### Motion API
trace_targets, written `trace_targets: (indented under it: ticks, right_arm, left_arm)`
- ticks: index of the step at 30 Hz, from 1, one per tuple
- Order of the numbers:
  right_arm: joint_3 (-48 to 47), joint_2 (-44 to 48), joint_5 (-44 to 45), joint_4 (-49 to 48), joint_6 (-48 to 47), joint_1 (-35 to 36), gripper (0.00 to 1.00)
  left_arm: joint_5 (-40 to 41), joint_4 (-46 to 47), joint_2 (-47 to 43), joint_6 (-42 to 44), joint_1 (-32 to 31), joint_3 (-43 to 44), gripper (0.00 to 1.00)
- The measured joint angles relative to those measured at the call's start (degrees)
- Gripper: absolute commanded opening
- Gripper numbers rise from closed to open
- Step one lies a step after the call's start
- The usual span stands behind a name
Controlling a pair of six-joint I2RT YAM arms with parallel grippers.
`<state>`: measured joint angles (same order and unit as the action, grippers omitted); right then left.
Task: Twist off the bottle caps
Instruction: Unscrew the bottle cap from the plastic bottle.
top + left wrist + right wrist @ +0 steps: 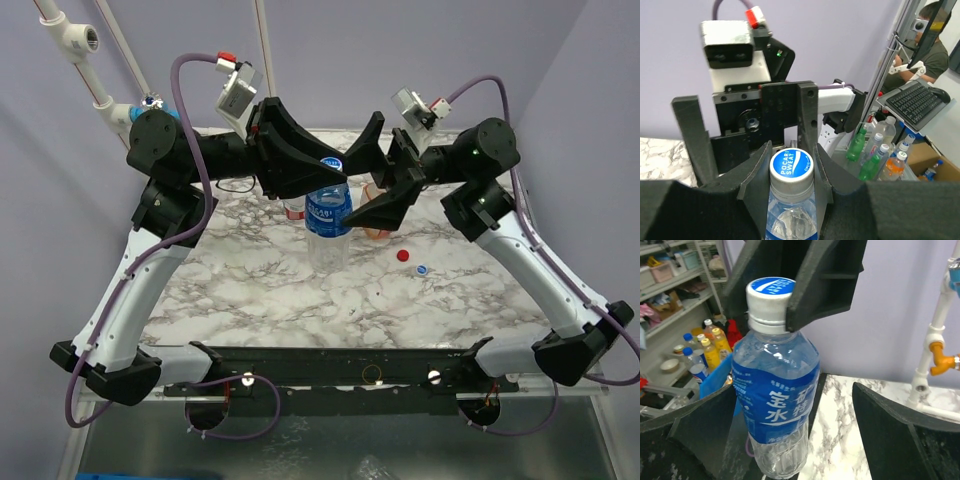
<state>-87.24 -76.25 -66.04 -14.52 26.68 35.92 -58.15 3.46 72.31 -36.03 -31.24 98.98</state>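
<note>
A clear blue-labelled bottle (328,222) is held upright in the air, high above the table. Its blue-and-white cap (791,166) is on the neck. My left gripper (322,165) is shut on that cap from the side, one finger on each side (791,150). In the right wrist view the bottle (775,390) sits between my right gripper's (790,410) wide-open fingers, close to the left one and apart from the right one. My right gripper (376,178) is empty. A loose red cap (404,255) and a loose blue-and-white cap (421,268) lie on the marble to the right.
A red-labelled bottle (292,208) stands just behind left of the held one. An orange bottle (378,232) shows partly under my right gripper. White pipes (935,340) rise at the back. Bottles (875,155) stand off the table.
</note>
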Motion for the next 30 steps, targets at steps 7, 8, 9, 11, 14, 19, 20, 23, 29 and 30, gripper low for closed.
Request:
trace_targets:
  ticks: [7, 8, 9, 11, 14, 19, 20, 23, 29, 30]
  right_arm:
    - [3.4, -4.5, -3.8, -16.6, 14.1, 0.0, 1.0]
    - [3.5, -4.8, -4.2, -17.7, 15.2, 0.0, 1.0]
    - [3.5, -4.9, -4.3, -18.5, 15.9, 0.0, 1.0]
    - [3.5, -5.0, -4.3, -19.6, 16.7, 0.2, 1.0]
    - [3.5, -5.0, -4.3, -21.6, 17.5, 0.5, 0.94]
    - [3.5, -6.8, -5.3, -31.3, 24.0, 1.1, 0.81]
    - [3.5, -7.9, -5.9, -35.2, 26.8, 1.2, 0.77]
    - [3.4, -11.9, -7.3, -46.0, 35.3, 1.2, 0.65]
    - [1.4, -16.7, -9.2, -58.8, 46.2, 1.7, 0.27]
    - [1.4, -16.5, -9.3, -58.9, 46.3, 1.7, 0.18]
  left_arm:
    - [-1.4, 0.2, -0.2, 1.7, 0.0, -0.8, 0.0]
    - [-1.6, 0.2, -0.2, 2.1, 0.0, -0.9, 0.0]
    - [-1.8, 0.3, -0.1, 2.5, 0.0, -0.9, 0.0]
    - [-2.1, 0.4, 0.2, 3.2, 0.0, -1.0, 0.0]
    - [-2.6, 0.8, 0.8, 4.1, 0.0, -1.0, 0.0]
    - [-3.8, 1.1, 2.5, 4.6, -0.2, -0.7, 0.0]
    - [-4.1, 1.1, 3.0, 4.6, -0.3, -0.3, 0.0]
    - [-5.4, 1.2, 4.4, 4.4, -0.8, 1.4, 0.0]
    - [-6.0, 0.7, 4.9, 4.6, -0.8, 1.9, 0.0]
    - [-6.0, 0.8, 4.8, 4.6, -0.9, 1.9, 0.0]
